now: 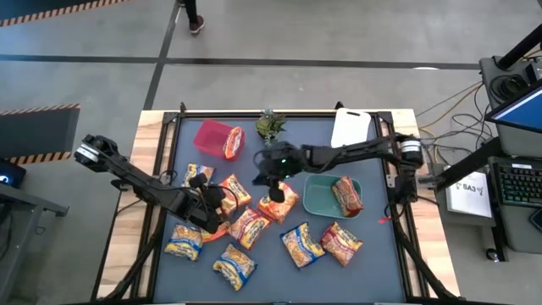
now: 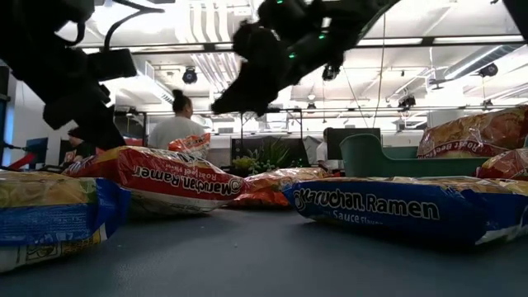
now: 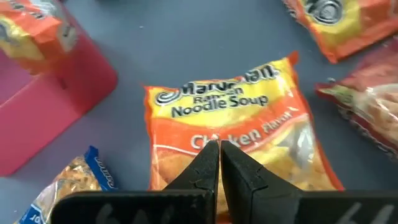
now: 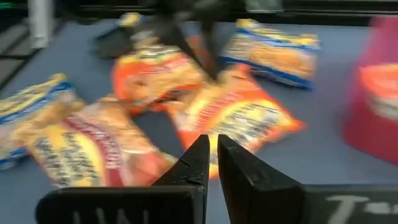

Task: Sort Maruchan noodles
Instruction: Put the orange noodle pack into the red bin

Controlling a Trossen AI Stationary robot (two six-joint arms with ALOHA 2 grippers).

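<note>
Near row of packets: a yellow-and-blue packet lies at the near left; another is nearest the front edge, a third sits to its right, and a red packet lies at the near right.
Middle packets: a red packet lies just left of centre; an orange packet sits beyond it, directly under the right gripper.
Left gripper: low over the mat at centre left, fingers closed with only a thin slit between them, nothing between the tips; an orange Chicken-flavour packet lies flat just under the tips.
Right gripper: reaching in from the right over the centre of the mat, fingers closed and empty, above the orange packet.
Green bin: right of centre, holding one red packet.
Far-left packet: a yellow-and-blue packet lies beside the left arm.
Red bin: far left, standing upright, an orange packet at its mouth.
Plant: small, green, at the far edge, middle.
Cutting board: white, at the far right.
</note>
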